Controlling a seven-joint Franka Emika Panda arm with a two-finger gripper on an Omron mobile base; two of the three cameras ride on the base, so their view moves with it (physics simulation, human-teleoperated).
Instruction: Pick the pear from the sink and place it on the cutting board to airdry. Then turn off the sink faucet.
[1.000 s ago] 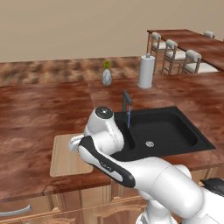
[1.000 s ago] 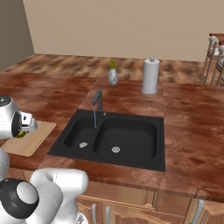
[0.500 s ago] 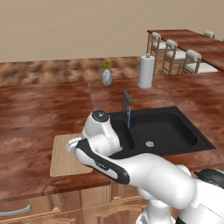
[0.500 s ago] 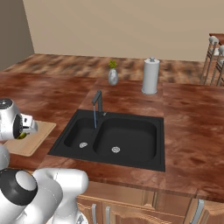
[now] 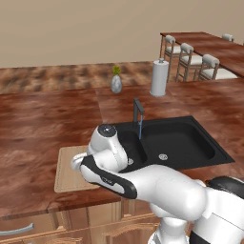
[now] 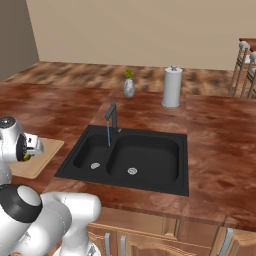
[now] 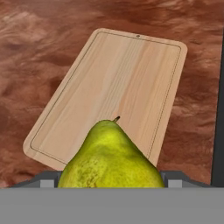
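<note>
In the hand view the yellow-green pear (image 7: 111, 157) sits between my fingers, stem pointing up in the picture, and my gripper (image 7: 111, 180) is shut on it. Below it lies the light wooden cutting board (image 7: 113, 87). From the right base view the gripper (image 6: 29, 151) hangs just over the board's near end (image 6: 46, 152) with the pear (image 6: 25, 157) in it. The board (image 5: 66, 167) lies left of the black sink (image 5: 190, 143) (image 6: 150, 155). A thin blue stream runs from the dark faucet (image 5: 138, 110) (image 6: 111, 115) into the narrow basin.
A grey vase with a green plant (image 5: 116, 83) and a paper towel roll (image 5: 159, 77) stand behind the sink. Chairs at a table (image 5: 190, 59) are at the back right. My own arm (image 5: 143, 181) crosses the counter's front edge.
The hand, still holding the pear, has sunk a little toward the cutting board. The water keeps running.
</note>
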